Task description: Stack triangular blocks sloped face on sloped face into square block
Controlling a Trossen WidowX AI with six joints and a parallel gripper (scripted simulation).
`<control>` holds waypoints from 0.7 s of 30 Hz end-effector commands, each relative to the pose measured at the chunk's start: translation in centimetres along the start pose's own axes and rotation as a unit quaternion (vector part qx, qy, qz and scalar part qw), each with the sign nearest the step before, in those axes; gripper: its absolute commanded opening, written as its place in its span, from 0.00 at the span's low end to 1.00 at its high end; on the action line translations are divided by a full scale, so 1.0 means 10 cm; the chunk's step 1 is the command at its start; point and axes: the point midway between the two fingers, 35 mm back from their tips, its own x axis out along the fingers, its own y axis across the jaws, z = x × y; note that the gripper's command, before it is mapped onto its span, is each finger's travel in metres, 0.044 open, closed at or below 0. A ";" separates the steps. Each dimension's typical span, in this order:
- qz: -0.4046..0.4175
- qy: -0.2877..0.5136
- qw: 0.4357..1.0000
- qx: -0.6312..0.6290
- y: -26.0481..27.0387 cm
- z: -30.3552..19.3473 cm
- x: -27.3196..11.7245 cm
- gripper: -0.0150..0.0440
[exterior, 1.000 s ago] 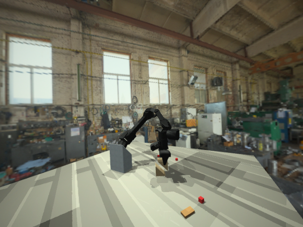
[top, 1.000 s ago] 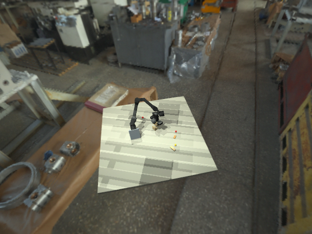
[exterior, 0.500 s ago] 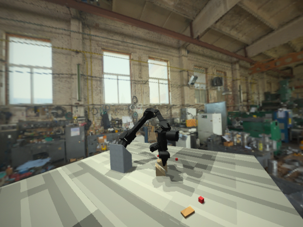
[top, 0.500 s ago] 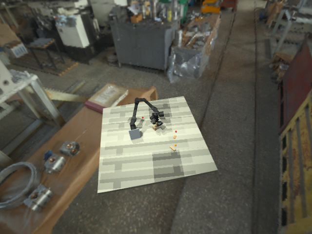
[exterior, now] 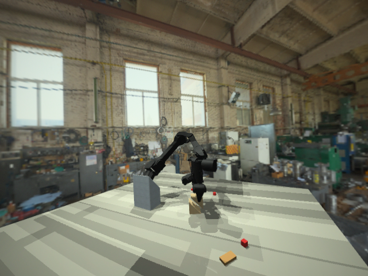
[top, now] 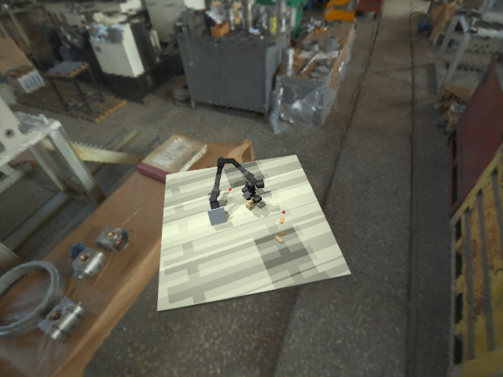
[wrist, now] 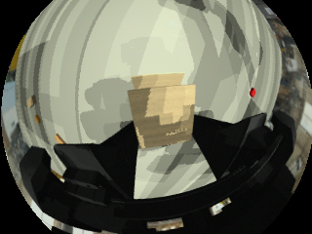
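Note:
My gripper point(top: 252, 199) point(wrist: 162, 120) is shut on one wooden triangular block point(wrist: 163, 109), with a finger on each side of it. In the exterior view this held block point(exterior: 193, 196) is just above the other triangular block point(exterior: 194, 210), which stands on the table. The lower block point(top: 249, 206) point(wrist: 158, 80) shows a strip past the held block's far edge in the wrist view. The held block appears a little higher and offset from it. A finger hides part of both blocks in the exterior view. I cannot tell whether their sloped faces touch.
A grey box point(top: 217, 216) point(exterior: 145, 192) stands by the arm's base. Red cubes point(top: 283, 211) point(exterior: 244, 242) point(wrist: 253, 92) lie on separate sides of the blocks. Orange pieces point(top: 278, 239) point(exterior: 227, 257) lie farther out on the table point(top: 211, 263).

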 end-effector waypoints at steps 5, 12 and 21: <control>-0.001 0.002 1.000 0.002 0.00 -0.01 0.02 0.25; -0.001 0.002 1.000 0.002 0.00 0.01 0.06 0.25; -0.001 0.002 1.000 0.002 0.00 0.03 0.11 0.25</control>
